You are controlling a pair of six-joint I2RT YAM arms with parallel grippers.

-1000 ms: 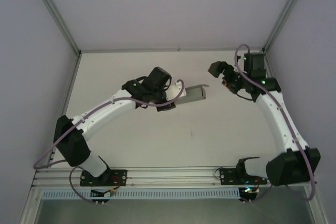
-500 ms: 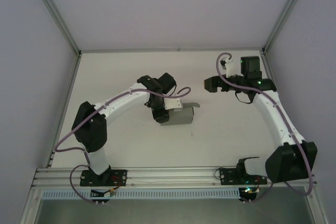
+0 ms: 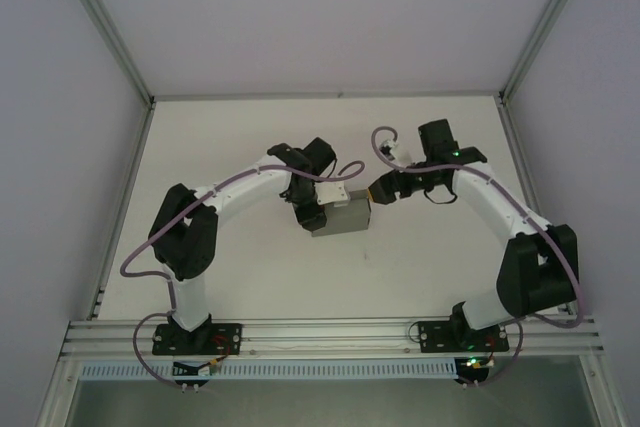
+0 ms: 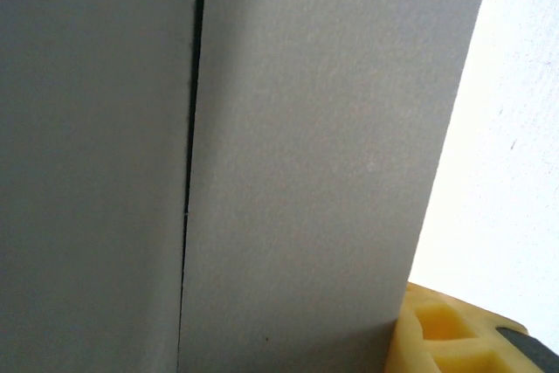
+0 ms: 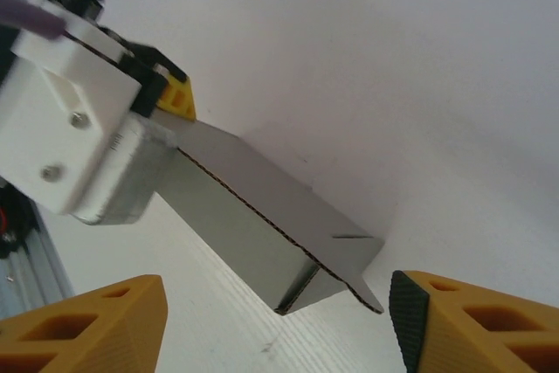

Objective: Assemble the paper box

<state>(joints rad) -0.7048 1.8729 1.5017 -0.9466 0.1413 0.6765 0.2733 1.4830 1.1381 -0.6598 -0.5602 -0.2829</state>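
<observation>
The paper box is a partly folded grey card shell, held just over the table's middle. My left gripper is shut on its left end. In the left wrist view the grey card is pressed close to the camera, with one yellow finger at the lower right. My right gripper sits just off the box's right end. In the right wrist view its fingers stand open, and the box's open end with a loose flap lies just ahead of them, touching neither.
White tabletop with free room behind and in front of the box. Grey walls and aluminium posts close in the left, right and back. The arm bases sit on the rail at the near edge.
The left arm brought the box nearer and a little left. The right arm swung left from the far right corner up to the box's right end, and its jaws narrowed.
</observation>
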